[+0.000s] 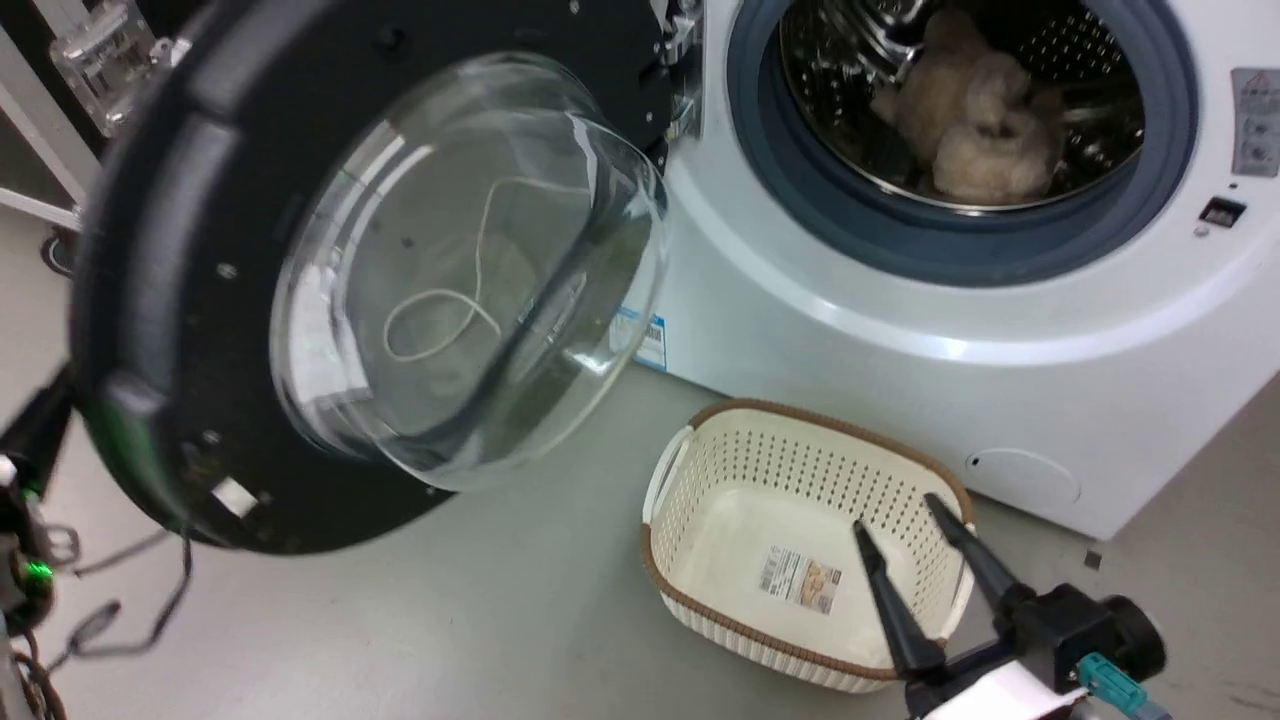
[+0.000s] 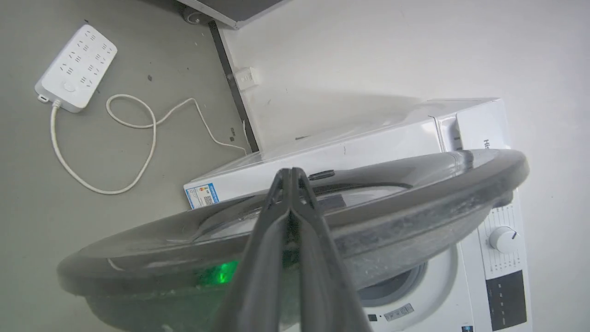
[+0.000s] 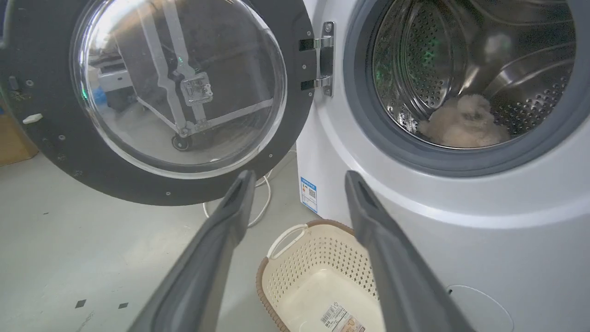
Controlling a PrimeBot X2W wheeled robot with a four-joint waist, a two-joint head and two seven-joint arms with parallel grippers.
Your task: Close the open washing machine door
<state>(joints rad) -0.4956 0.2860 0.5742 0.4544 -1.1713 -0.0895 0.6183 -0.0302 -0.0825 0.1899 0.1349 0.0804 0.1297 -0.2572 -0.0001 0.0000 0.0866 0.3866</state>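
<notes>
Washing machine door point(image 1: 400, 290), black-rimmed with a bulging clear glass bowl: open, swung out on hinges at the left edge of the washing machine point(image 1: 900, 330) front, well clear of the drum opening. On the floor left of the washing machine: corded white power strip point(image 2: 76, 67). Left gripper point(image 2: 291, 174) at the door's outer side, facing away from the washing machine front; fingers pressed together with nothing between them, tips lying across the dark door rim, contact with the rim not clear. Green glow point(image 2: 223, 272) on the rim beside the fingers. Inside the washing machine: steel perforated drum point(image 3: 415, 69) ringed by a blue-grey gasket point(image 1: 775, 150), with a beige fluffy item point(image 1: 975, 120) low in the drum. On the floor just in front of the washing machine, below the drum opening: cream perforated basket point(image 1: 668, 470) with a brown rim and a label point(image 1: 800, 578) on its bottom. Right gripper point(image 1: 895, 512) in front of the washing machine, over the basket's right part; fingers spread apart, holding nothing.
</notes>
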